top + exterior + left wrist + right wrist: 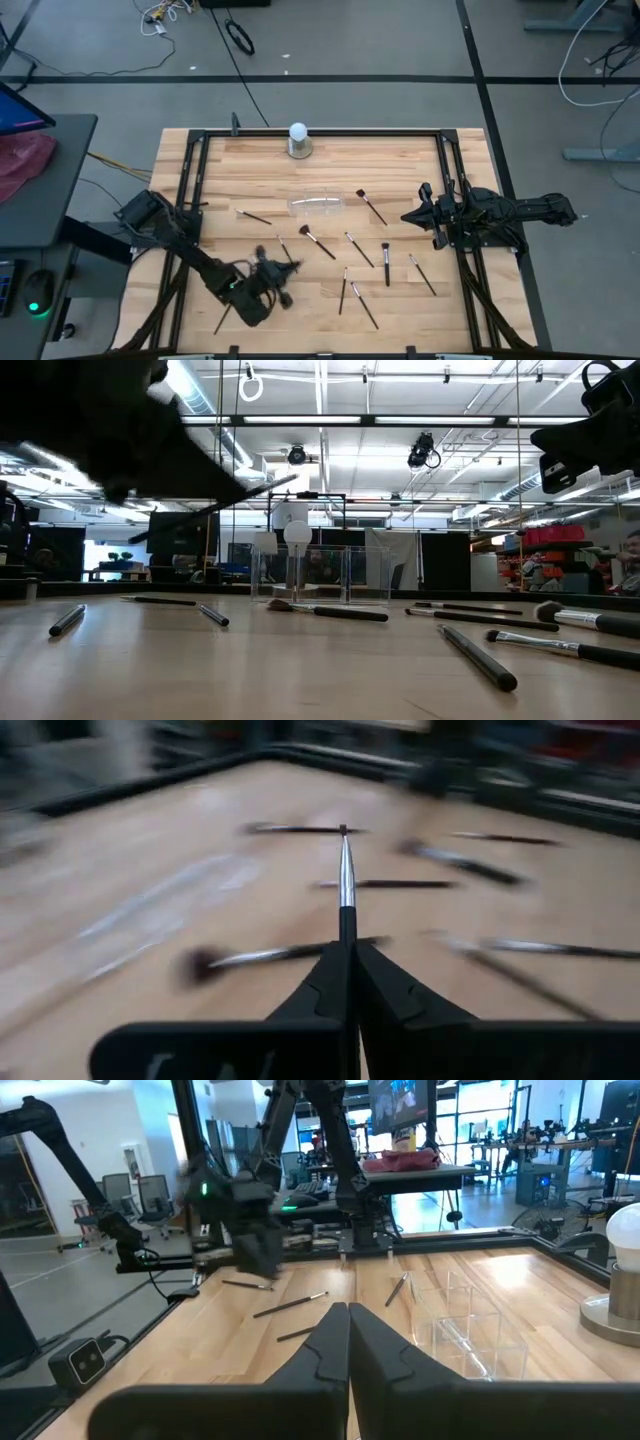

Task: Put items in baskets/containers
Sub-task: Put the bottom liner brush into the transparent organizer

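Note:
My left gripper [283, 268] is near the table's front left, shut on a thin makeup brush [345, 880] with a dark handle and a silver ferrule. In the low view the brush [215, 506] slants high above the table. Several more brushes lie flat on the wood, for instance at mid-table [318, 242], toward the right [385, 263] and toward the left [253, 216]. The clear plastic holder [316, 205] stands on the table's middle, toward the far side; it also shows in the low view [320, 575]. My right gripper [410, 215] is shut and empty, at the right. My left gripper pinches the brush's dark handle [346, 930] between its two fingertips [330, 970]. The fingers lie along the brush, and its ferrule and tip stick straight out past them. The brush is lifted clear of the table and slants upward.
A white ball on a grey round base [298, 140] stands at the far edge. A black frame rail [320, 131] runs around the tabletop. Bare wood lies at the front middle [310, 320].

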You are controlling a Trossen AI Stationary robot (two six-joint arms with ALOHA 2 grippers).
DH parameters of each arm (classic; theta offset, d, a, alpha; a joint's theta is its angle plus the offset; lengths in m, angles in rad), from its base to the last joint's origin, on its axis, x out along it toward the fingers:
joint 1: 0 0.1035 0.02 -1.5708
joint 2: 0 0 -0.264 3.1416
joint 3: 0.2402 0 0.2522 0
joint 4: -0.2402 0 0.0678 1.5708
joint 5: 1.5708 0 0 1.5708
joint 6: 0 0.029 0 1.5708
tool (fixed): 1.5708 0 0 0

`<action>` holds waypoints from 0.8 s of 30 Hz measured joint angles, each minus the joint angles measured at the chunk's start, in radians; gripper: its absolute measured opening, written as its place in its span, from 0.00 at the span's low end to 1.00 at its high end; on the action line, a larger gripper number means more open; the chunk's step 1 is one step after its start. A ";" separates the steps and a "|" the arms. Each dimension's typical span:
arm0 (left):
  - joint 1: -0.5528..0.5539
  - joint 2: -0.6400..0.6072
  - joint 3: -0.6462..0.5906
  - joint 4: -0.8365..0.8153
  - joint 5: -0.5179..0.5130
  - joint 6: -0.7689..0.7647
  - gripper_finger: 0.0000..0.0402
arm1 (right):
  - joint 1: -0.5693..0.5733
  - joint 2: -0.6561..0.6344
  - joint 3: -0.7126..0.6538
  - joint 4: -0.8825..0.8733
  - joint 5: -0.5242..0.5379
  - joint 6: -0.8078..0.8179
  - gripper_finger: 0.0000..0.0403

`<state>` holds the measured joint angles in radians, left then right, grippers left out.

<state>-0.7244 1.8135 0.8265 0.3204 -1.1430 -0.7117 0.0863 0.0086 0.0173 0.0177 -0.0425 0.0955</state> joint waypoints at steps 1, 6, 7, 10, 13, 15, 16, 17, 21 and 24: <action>0.011 0.000 0.000 0.109 0.048 0.133 0.02 | 0.000 0.000 0.000 0.000 0.000 0.000 0.01; 0.085 -0.002 0.000 0.494 0.315 0.601 0.00 | 0.000 0.000 0.000 0.000 0.000 0.000 0.01; 0.106 -0.002 0.000 0.543 0.371 0.649 0.00 | 0.000 0.000 0.000 0.000 0.000 0.000 0.01; 0.177 -0.002 0.001 0.601 0.511 0.703 0.00 | 0.000 0.000 0.000 0.000 0.000 0.000 0.01; 0.236 -0.002 0.001 0.589 0.578 0.691 0.00 | 0.000 0.000 0.000 0.003 0.000 0.000 0.01; 0.260 -0.002 0.000 0.558 0.594 0.672 0.00 | 0.000 0.000 0.000 0.020 0.000 0.000 0.01; 0.267 -0.001 0.000 0.546 0.594 0.671 0.00 | 0.000 0.000 0.000 0.032 0.000 0.000 0.01; 0.268 -0.001 0.000 0.542 0.589 0.674 0.00 | 0.000 0.000 0.000 0.049 0.000 0.000 0.01; 0.248 -0.012 0.000 0.504 0.514 0.710 0.00 | 0.000 0.000 0.000 0.100 0.000 0.007 0.01; 0.218 -0.018 0.000 0.480 0.460 0.723 0.00 | 0.000 0.000 0.000 0.113 0.000 0.179 0.01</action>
<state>-0.5063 1.7953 0.8268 0.8005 -0.6831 0.0112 0.0864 0.0086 0.0172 0.1303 -0.0421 0.2742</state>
